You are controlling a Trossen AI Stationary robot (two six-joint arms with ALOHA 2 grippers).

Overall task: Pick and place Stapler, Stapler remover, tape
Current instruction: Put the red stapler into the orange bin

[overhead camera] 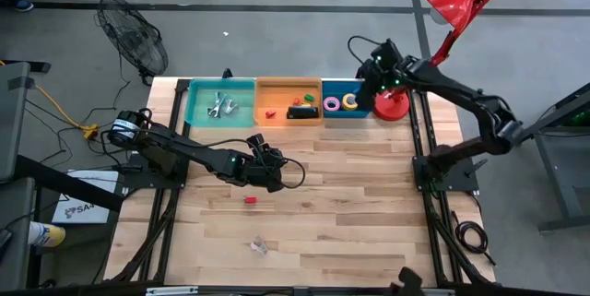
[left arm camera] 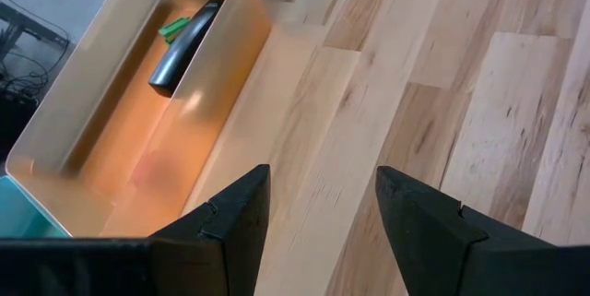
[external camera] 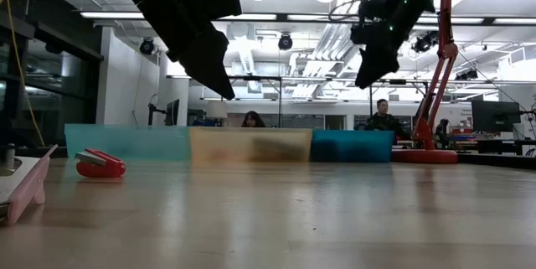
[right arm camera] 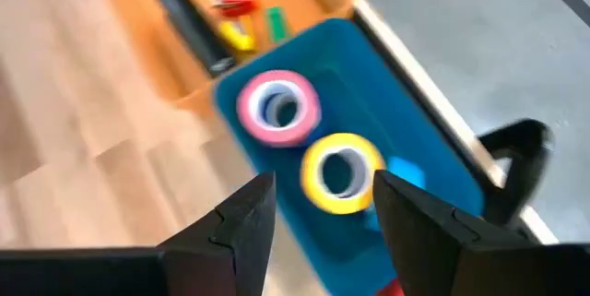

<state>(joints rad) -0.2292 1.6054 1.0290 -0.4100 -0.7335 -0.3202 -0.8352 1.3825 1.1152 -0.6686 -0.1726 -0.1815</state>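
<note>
Done: stapler (overhead camera: 300, 112) lies in the orange bin (overhead camera: 289, 84), pink and yellow tape (overhead camera: 340, 103) in the blue bin (overhead camera: 330, 86) | Left: small red thing (overhead camera: 249, 200) on the table (maybe the remover) | Left gripper (overhead camera: 265, 146) part open, empty, near orange bin | Right gripper (overhead camera: 366, 71) open, empty, above blue bin

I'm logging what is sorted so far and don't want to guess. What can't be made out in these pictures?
- Small pale item near the table's front edge: too small in the high view to name.
- Teal bin contents: metal pieces, too small in the high view to identify.
- Bin contents in the low view: hidden by the bin walls, as with the orange bin.
- Blue bin: blurred in the right wrist view; only the pink roll and yellow roll are clear.
</note>
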